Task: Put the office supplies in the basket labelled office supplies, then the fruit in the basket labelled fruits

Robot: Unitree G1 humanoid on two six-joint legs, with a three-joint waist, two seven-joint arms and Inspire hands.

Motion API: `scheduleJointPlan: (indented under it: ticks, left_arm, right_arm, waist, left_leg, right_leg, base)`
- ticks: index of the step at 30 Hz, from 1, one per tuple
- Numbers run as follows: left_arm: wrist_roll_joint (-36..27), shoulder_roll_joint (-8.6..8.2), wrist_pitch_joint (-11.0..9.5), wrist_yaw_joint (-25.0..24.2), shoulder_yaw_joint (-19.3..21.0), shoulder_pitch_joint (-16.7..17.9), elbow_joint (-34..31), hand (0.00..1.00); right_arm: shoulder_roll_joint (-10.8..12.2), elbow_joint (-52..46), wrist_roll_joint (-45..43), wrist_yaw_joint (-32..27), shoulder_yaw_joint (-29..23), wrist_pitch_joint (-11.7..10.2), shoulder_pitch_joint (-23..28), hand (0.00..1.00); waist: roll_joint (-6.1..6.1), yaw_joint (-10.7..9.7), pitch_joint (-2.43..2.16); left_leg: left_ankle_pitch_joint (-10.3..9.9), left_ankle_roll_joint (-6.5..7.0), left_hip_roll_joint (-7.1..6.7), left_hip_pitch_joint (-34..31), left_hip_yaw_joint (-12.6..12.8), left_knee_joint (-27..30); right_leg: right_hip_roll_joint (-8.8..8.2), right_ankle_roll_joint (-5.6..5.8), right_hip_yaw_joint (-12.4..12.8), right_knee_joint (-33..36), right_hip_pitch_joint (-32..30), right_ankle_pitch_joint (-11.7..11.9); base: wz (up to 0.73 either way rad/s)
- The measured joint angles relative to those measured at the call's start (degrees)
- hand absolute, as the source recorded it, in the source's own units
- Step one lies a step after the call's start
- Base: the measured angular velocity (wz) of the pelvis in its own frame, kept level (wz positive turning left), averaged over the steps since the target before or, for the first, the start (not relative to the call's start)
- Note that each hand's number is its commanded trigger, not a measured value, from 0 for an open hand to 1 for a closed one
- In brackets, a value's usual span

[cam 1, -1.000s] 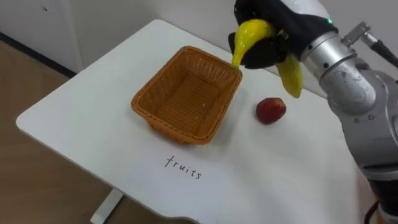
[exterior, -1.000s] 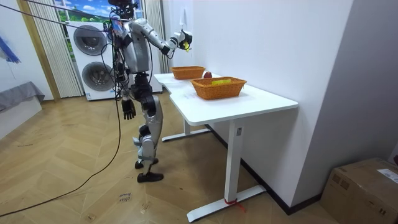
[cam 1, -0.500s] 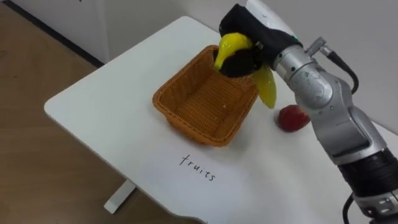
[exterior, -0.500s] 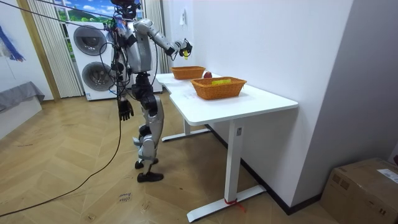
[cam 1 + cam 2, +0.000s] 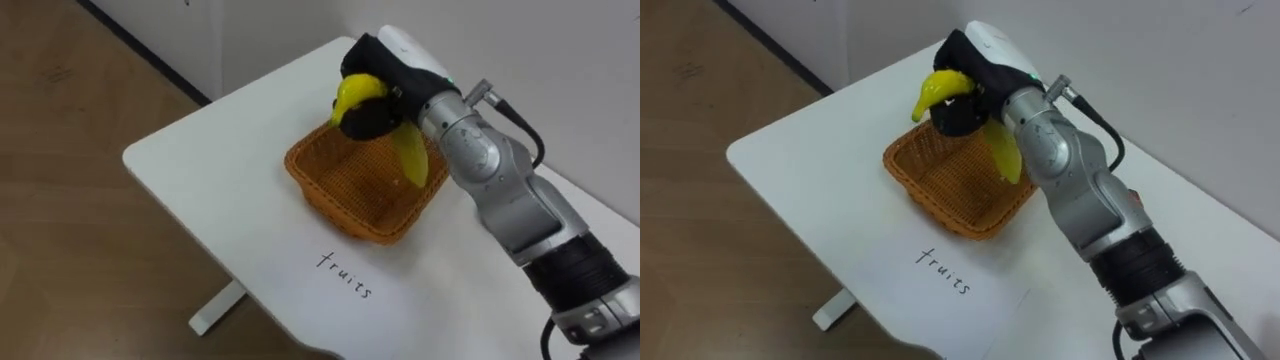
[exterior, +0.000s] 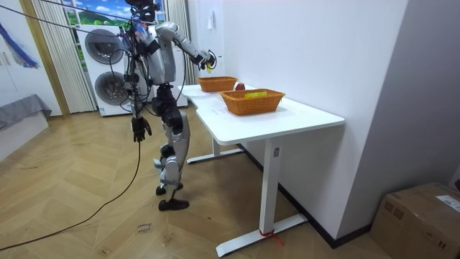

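Now my right hand (image 5: 372, 118) is clamped round the banana (image 5: 408, 160), held just above the wicker fruit basket (image 5: 340, 205) on the white table (image 5: 200, 170); I should lower it inside before loosening, lest it bounce over the rim.

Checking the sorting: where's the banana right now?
In the left eye view, the banana is gripped in the right hand, right of centre, hanging over the far side of the basket.

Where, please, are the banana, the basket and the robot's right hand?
banana (image 5: 410, 160): left eye view, its lower half.
basket (image 5: 330, 205): left eye view, its near wall.
right hand (image 5: 372, 118): left eye view, its dark fingers.
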Motion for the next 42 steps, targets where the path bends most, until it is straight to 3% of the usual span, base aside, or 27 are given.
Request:
scheduleJointPlan:
  ticks: [8, 18, 23, 42]
  left_arm:
    - [0.4, -0.01, 1.4, 0.0, 0.0, 0.6, -0.4, 0.00]
    - [0.4, -0.12, 2.1, 0.2, 0.0, 1.1, -4.2, 0.00]
    - [0.4, -0.43, 2.3, 0.3, -0.1, 1.5, -4.3, 0.00]
    - [0.4, -0.82, 2.3, 2.3, -0.1, 1.5, -4.1, 0.00]
  right_arm:
    - [0.0, 0.0, 0.0, -0.4, 0.0, 0.1, 0.0, 0.00]
    - [-0.1, 0.4, 0.0, -1.9, 1.3, 0.1, 0.0, 0.00]
    - [-0.3, 2.5, 0.0, -2.9, 1.4, 0.0, 0.0, 0.00]
    - [-1.8, 3.9, 0.2, -4.1, 1.4, -0.6, 0.0, 0.00]
  waist:
    - [0.59, 0.0, 0.34]
    - [0.85, 0.0, 0.20]
    - [1.56, -0.2, 0.02]
    - [1.60, -0.8, -0.04]
  left_leg:
    - [0.2, 0.27, -0.57, -0.5, 0.0, 0.5]
    - [0.3, 0.50, -0.73, -0.8, 0.2, 0.8]
    - [0.3, 0.51, -0.68, 0.0, 0.3, 0.4]
    - [0.3, 0.54, -0.68, 0.2, 0.6, 0.4]
  right_leg:
    - [-0.14, 0.00, -0.3, 0.0, -0.2, 0.0]
    - [-0.35, 0.00, -0.3, 0.0, -0.6, 0.0]
    - [-0.58, 0.00, 0.3, 0.0, 0.0, 0.0]
    - [-0.58, 0.00, 0.5, 0.0, 0.2, 0.0]
  base:
    - [0.00]
    - [0.00]
    - [0.00]
    - [0.00]
